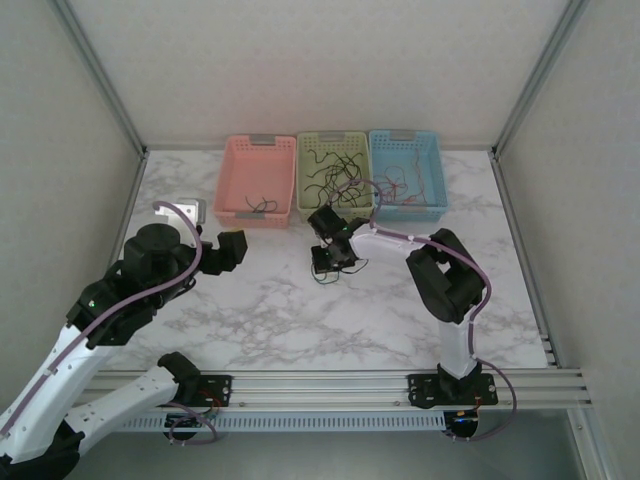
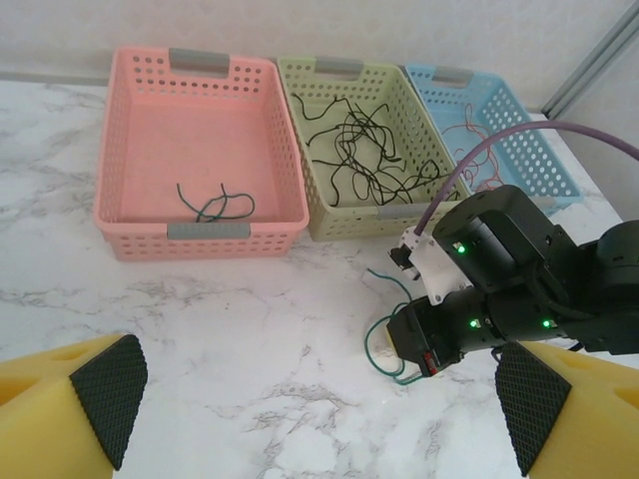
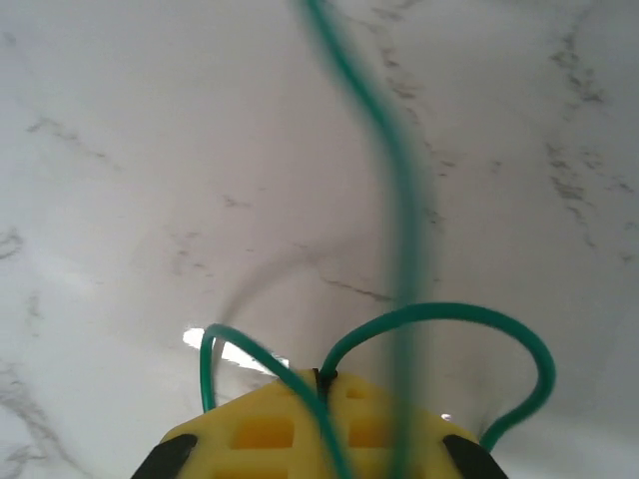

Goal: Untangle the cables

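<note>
While the left fingers (image 2: pixel 105 394) stand apart, the right fingers (image 3: pixel 290 431) clamp the green cable (image 3: pixel 397 190) between them.

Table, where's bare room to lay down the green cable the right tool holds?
Bare marble on the table between the two arms, and in front of the pink basket beside the left tool. Crowded: the green basket, full of black cables, and the spot before it where the right tool grips the green cable.

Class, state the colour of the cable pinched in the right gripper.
Green: the cable in the right gripper shows best in the right wrist view.
</note>
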Controlling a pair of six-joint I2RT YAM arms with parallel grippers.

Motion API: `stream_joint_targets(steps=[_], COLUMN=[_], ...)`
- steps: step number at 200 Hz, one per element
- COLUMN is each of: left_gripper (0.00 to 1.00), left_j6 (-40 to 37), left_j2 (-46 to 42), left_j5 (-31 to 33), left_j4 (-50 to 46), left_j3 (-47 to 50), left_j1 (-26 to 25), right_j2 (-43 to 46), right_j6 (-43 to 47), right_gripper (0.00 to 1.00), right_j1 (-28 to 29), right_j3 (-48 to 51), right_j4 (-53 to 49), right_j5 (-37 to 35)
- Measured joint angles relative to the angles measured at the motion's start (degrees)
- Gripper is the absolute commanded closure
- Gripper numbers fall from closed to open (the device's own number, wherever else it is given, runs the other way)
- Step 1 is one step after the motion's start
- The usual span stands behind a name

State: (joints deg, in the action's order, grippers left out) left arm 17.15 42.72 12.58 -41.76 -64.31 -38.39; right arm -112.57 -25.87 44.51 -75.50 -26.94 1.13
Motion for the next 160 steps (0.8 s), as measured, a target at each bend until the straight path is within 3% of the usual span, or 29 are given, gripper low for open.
stream_joint_targets(steps=[79, 105, 125, 130, 144, 151, 160], left_gripper=[0.07, 0.07, 0.07, 0.07, 0.04, 0.04, 0.03], left_j6=[0.02, 1.11, 2.64, 3.13, 4.39, 5.11, 5.73], left_j2=[-0.96, -1.22, -1.2, -1.16, -1.05, -1.05, -0.94], left_j5=[1.44, 3.52, 5.2, 5.64, 6.69, 7.28, 7.87], left_j4=[-0.55, -0.96, -1.07, -1.25, -1.77, -1.99, -2.25], left_j3=[0.31, 1.01, 2.43, 2.86, 4.15, 4.81, 5.42], left_j1=[0.0, 0.0, 0.0, 0.0, 0.0, 0.0, 0.0], right_j2=[0.48, -4.31, -14.45, -17.92, -27.91, -33.05, -37.51], right_j6=[4.35, 5.11, 5.35, 5.31, 4.92, 4.44, 3.82], right_gripper=[1.0, 1.0, 1.0, 0.9, 0.46, 0.35, 0.29], right_j1=[0.52, 0.52, 0.37, 0.33, 0.07, -0.17, -0.5], right_j3=[-17.62, -32.11, -51.23, -57.33, -74.23, -82.25, -88.37], right_j4=[-4.46, -6.84, -9.64, -10.91, -13.29, -13.81, -13.94], right_j5=[0.22, 0.04, 0.52, 0.61, 1.27, 1.73, 2.32])
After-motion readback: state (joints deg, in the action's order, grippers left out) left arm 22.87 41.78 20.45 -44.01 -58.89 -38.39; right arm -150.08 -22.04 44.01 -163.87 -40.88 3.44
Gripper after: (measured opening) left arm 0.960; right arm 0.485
